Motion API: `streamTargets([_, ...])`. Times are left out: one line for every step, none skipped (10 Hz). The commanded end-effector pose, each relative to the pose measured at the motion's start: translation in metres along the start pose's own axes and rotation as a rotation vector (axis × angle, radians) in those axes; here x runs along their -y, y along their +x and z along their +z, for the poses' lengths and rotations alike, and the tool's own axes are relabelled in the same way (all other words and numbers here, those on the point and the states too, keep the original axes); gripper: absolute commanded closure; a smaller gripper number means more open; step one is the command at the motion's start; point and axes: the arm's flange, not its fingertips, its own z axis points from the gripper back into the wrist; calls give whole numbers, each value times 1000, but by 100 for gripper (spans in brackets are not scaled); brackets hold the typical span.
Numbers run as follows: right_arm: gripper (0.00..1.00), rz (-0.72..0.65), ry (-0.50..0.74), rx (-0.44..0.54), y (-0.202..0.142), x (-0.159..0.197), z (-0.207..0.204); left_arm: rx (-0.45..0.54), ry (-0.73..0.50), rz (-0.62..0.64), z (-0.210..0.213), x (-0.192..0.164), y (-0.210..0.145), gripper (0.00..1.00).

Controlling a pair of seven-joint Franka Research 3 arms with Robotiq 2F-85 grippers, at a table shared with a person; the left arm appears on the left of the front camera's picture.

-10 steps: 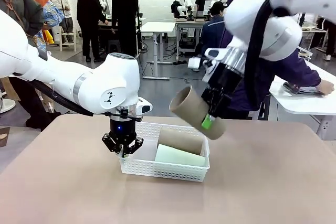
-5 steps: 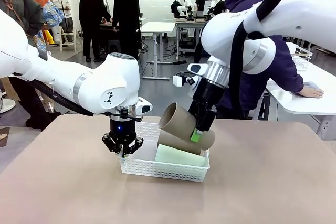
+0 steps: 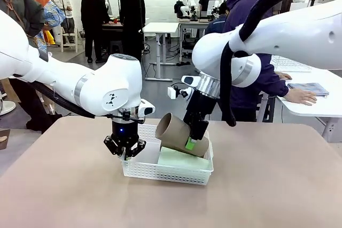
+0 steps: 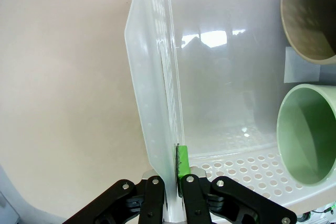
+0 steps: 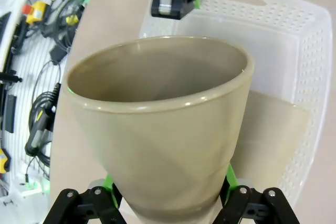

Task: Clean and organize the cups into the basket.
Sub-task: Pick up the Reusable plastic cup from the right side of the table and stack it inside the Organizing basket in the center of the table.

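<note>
My right gripper is shut on a brown cup, tilted with its mouth to the left, low over the white lattice basket. In the right wrist view that cup stands between the right gripper's green pads, above the basket and another brown cup lying inside. A mint green cup lies on its side in the basket. My left gripper is shut on the basket's left wall. The left wrist view shows the left gripper pinching that wall, with the mint cup's mouth and a brown cup's mouth facing it.
The basket sits mid-table on a beige tabletop with free room on all sides. A person in a dark blue top leans over a white side table at the far right. Other people stand far behind.
My right arm has carried the brown cup down and to the left, from above the basket's right end to low over the basket. The left gripper and the basket have stayed put.
</note>
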Motion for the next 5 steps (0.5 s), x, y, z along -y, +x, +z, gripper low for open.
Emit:
streamTargets([16,-20,-14,-37,9,17,-2,5,17,2,-2,1,-1,100])
streamTargets([16,-29,-8,-41,7,22,-5,5,17,2,-2,1,-1,100])
streamTargets([16,-44,1,-45,4,24,-6,5,17,2,-2,1,-1,100])
streamTargets([0,-52,2,-44,2,25,-5,5,17,2,-2,1,-1,100])
streamTargets([0,-55,4,-41,2,25,-4,5,17,2,-2,1,-1,100])
